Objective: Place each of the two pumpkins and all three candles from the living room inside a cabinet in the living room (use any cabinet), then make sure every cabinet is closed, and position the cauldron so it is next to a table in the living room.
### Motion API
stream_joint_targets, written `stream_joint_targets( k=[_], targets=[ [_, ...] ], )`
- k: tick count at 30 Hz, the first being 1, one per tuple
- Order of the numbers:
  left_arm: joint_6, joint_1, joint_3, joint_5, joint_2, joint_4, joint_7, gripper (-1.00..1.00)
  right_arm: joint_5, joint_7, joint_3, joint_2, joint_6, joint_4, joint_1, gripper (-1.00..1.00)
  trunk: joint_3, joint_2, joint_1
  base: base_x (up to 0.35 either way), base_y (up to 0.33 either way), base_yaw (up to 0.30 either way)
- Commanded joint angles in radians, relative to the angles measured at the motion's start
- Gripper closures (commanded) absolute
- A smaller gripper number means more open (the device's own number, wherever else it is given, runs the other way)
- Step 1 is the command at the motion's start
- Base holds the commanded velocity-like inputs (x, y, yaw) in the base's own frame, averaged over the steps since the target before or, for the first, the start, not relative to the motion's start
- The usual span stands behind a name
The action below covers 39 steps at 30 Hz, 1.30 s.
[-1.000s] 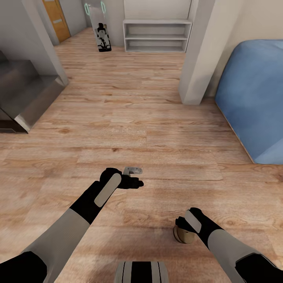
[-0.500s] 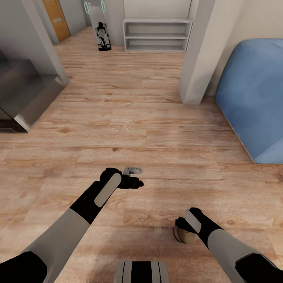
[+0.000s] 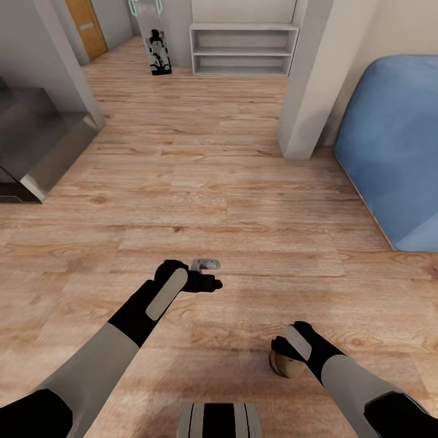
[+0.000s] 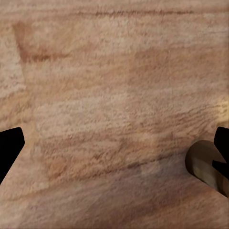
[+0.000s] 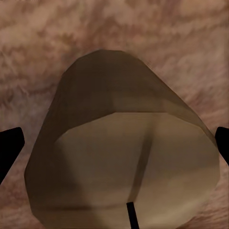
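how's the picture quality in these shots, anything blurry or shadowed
Head view: even, soft light, mostly sharp; the wood floor shows faint shadow near the pillar. Left wrist view: floor grain smeared and soft, the candle blurred at the edge. Right wrist view: the candle is so close it looks faceted and dim, with mottled floor behind, between the right tool's dark fingertips.

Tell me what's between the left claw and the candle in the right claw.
Just bare wood floor. In the head view nothing lies between the left claw and the candle held in the right claw.
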Motion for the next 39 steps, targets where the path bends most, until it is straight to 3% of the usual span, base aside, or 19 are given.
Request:
stream_joint_targets(
  k=[1, 2, 3, 35, 39],
  targets=[
    [0.002, -0.001, -0.001, 0.010, 0.000, -0.001, 0.010, -1.00, -0.010, -0.008, 0.008, -0.001, 0.004, -0.002, 0.000, -1.00, -0.001, 0.000, 0.000, 0.000, 0.000, 0.000],
    [0.002, -0.001, -0.001, 0.011, 0.000, -0.001, 0.010, -1.00, -0.010, -0.008, 0.008, -0.001, 0.004, -0.002, 0.000, -1.00, -0.001, 0.000, 0.000, 0.000, 0.000, 0.000],
    [0.002, -0.001, -0.001, 0.011, 0.000, -0.001, 0.010, -1.00, -0.010, -0.008, 0.008, -0.001, 0.004, -0.002, 0.000, 1.00, -0.001, 0.000, 0.000, 0.000, 0.000, 0.000],
    [0.003, -0.001, -0.001, 0.009, 0.000, -0.001, 0.010, -1.00, -0.010, -0.008, 0.008, -0.001, 0.004, -0.002, 0.000, 1.00, -0.001, 0.000, 0.000, 0.000, 0.000, 0.000],
    [0.002, -0.001, -0.001, 0.005, 0.000, -0.001, 0.010, -1.00, -0.009, -0.008, 0.008, -0.001, 0.004, -0.002, 0.000, 1.00, 0.015, 0.001, -0.002, 0.000, 0.000, 0.000]
  ],
)
